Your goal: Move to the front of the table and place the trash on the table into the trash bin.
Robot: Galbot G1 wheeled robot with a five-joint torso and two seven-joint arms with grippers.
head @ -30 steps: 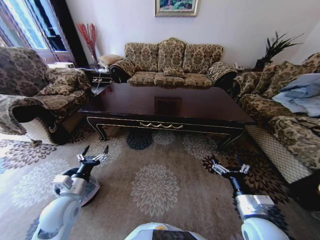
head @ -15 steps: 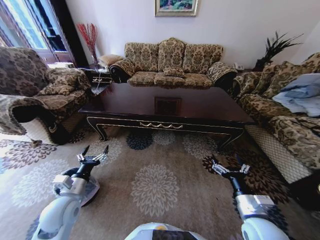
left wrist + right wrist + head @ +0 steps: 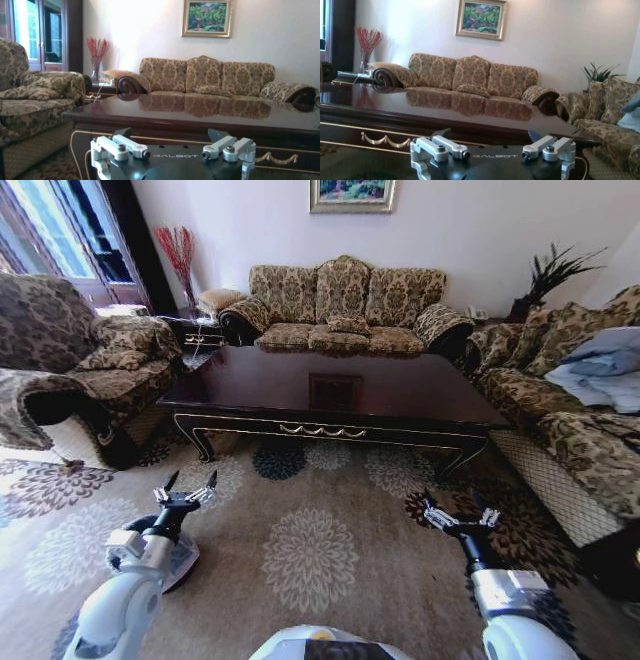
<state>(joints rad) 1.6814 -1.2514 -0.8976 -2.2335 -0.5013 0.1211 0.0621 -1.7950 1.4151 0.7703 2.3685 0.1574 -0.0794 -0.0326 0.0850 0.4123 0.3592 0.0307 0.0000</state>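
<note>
The table stands ahead — both hands spread, empty

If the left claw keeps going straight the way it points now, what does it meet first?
Most likely the table: the open left claw points at its front edge and gold-trimmed apron, with bare carpet between. Exact height is hard to judge.

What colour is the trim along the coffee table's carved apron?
Gold, on the large dark reddish-brown wooden coffee table; clearest in the head view.
</note>
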